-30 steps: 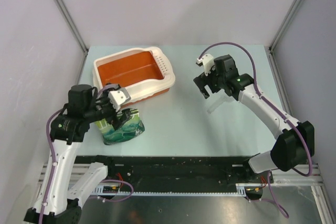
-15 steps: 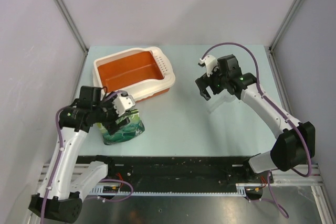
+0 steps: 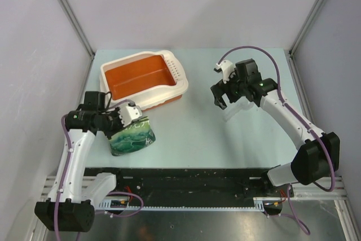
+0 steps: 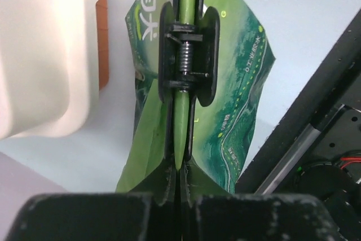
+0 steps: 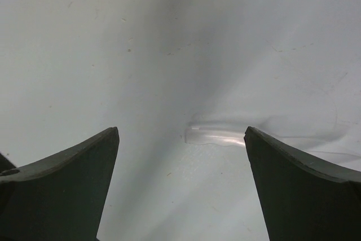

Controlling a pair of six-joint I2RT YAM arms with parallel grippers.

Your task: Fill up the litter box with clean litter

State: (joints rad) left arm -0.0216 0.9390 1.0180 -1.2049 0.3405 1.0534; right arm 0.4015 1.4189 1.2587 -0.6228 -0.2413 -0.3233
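Pale table (image 3: 225, 139), orange-floored litter box (image 3: 177, 75), left end effector (image 3: 132, 118) pinching pouch (image 3: 133, 139)

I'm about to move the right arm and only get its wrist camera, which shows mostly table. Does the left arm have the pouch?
Observer: Yes. The left gripper is shut on the top edge of the green pouch, near the table's front left.
Operator: Good. Has anything gone into the litter box?
Observer: No. Its orange floor is bare from above, with nothing lying in it.
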